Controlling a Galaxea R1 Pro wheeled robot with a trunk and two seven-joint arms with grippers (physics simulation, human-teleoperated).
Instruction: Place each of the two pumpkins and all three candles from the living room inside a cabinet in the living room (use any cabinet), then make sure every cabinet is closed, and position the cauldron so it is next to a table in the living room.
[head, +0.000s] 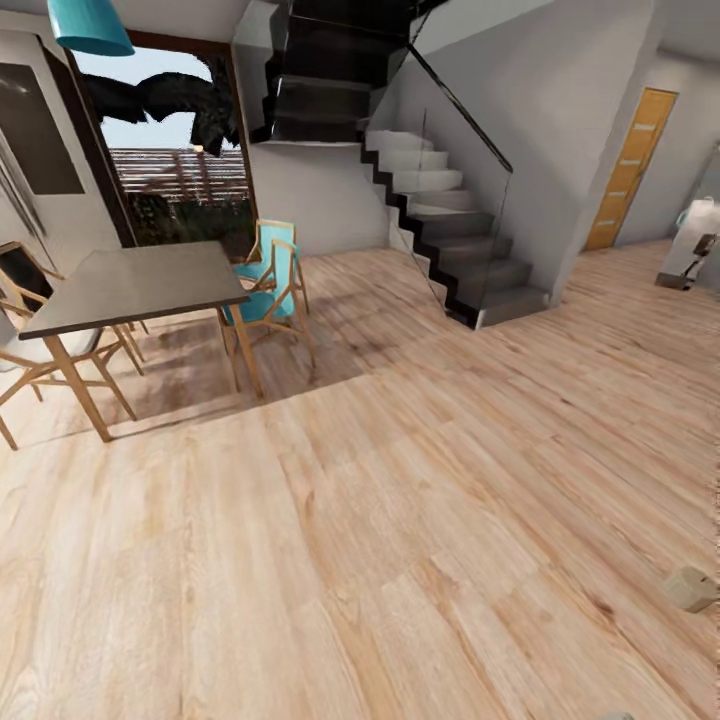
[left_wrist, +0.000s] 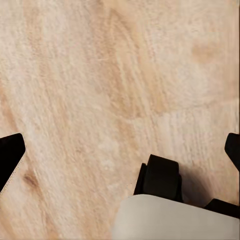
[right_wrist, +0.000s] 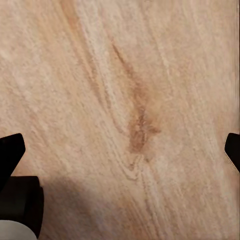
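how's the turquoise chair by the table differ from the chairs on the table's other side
The turquoise chair has a bright blue-green seat and back; the pale chairs have a whitish seat. The turquoise chair stands at the table's right end, near the window; the pale chairs sit at its left. They share light wooden frames.

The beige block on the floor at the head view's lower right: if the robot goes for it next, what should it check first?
1. Block in sight: ok, lying on the wood floor.
2. Is it a candle: cannot tell.
3. Left hand open, empty: ok.
4. Right hand open, empty: ok.
5. Path to it free: ok; dining table and stairs stand far off.
6. Cabinet in sight: not ok.
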